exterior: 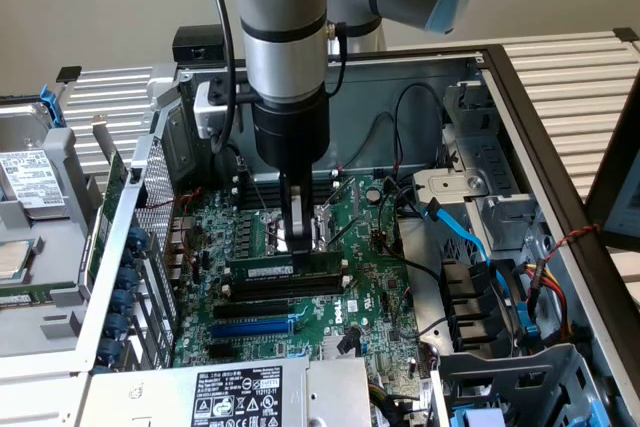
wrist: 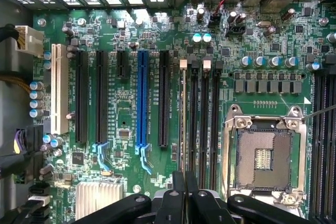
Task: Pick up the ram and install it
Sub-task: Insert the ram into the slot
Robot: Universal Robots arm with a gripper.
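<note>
The ram [exterior: 262, 272] is a dark-green stick with a white label strip. It stands on edge along a black memory slot near the middle of the motherboard [exterior: 370, 277]. My gripper [exterior: 297, 250] comes straight down onto it, fingers shut on its top edge near mid-length. In the wrist view the ram [wrist: 182, 119] appears edge-on as a thin line over the first of several parallel memory slots [wrist: 204, 119]. The dark fingers [wrist: 179, 195] meet over it, gripper [wrist: 185, 184] shut. Whether the ram is pressed fully into the slot cannot be told.
A long blue slot [wrist: 142, 98] and black expansion slots [wrist: 164, 98] lie beside the memory slots. The open CPU socket [wrist: 262, 156] is on the other side. Blue cables [exterior: 470, 237] and drive cages crowd the exterior view's right. A labelled metal box [exterior: 235, 397] sits in front.
</note>
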